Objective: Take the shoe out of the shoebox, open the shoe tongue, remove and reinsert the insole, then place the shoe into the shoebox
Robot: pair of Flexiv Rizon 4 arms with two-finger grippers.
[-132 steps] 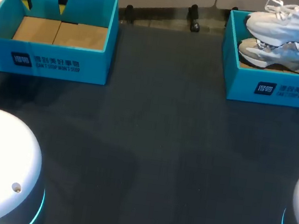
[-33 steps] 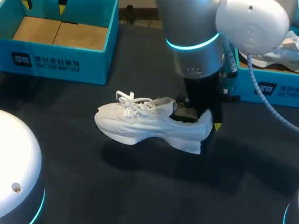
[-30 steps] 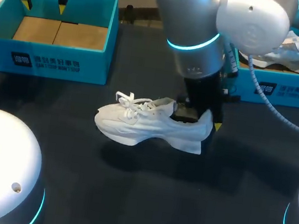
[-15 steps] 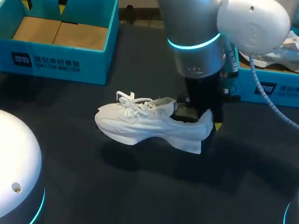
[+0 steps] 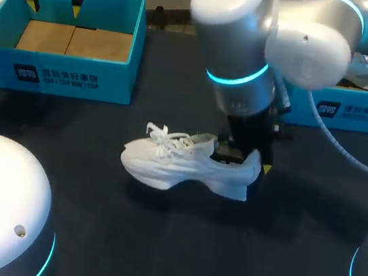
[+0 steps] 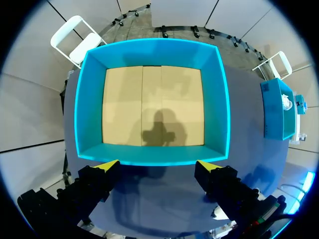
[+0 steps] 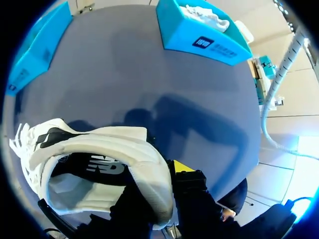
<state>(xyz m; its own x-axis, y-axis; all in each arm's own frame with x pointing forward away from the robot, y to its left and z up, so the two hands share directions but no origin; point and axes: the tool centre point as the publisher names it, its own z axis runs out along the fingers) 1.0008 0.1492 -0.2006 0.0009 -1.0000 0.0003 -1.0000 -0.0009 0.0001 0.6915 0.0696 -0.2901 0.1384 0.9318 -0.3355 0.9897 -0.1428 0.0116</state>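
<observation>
The right arm (image 5: 248, 71) enters from 2 o'clock and bends down to the centre; the right gripper (image 5: 246, 162) points down, fingers clamped across the heel of the shoe (image 5: 167, 163). The left gripper (image 5: 53, 1) hangs at 11 o'clock, fingers spread wide.

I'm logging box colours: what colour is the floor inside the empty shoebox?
Tan, like plain cardboard; the shoebox floor shows best in the left wrist view.

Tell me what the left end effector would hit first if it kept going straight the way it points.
Probably the empty blue box below it: either the wall nearest it or the cardboard floor. Depth is unclear.
</observation>
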